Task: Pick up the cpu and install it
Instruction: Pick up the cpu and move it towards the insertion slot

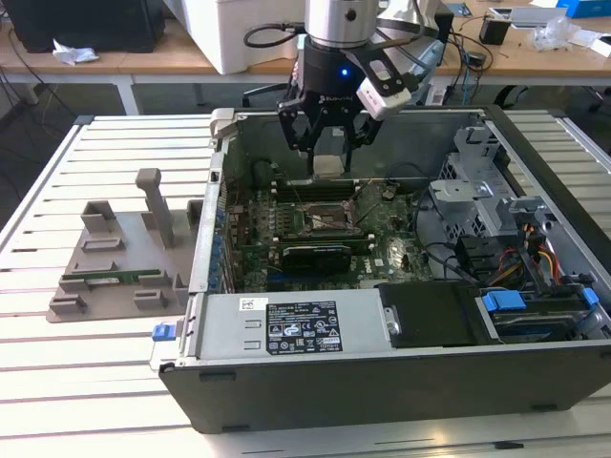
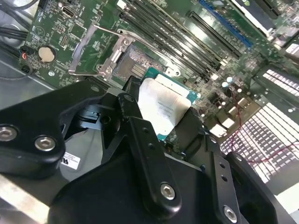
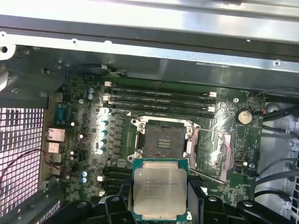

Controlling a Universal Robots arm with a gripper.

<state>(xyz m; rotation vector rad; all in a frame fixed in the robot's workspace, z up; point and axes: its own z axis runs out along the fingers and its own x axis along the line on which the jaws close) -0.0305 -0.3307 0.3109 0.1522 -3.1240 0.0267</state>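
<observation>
Since the gripper [image 1: 329, 151] is clamped on the cpu [image 3: 160, 189], we'd call the pick-up done — it hangs over the middle of the motherboard [image 3: 219, 116], near the socket [image 3: 162, 142] (empty, frame up), so not installed yet.

The silvery, green-edged cpu [image 3: 160, 187] hangs level over the motherboard [image 3: 224, 114], near the open socket [image 3: 161, 142].

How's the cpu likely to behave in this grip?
Likely stiff and light: the cpu is a thin flat plate. It may slip, since the hand pinches only its narrow edges. Probably fragile: thin green board under the metal lid.
</observation>
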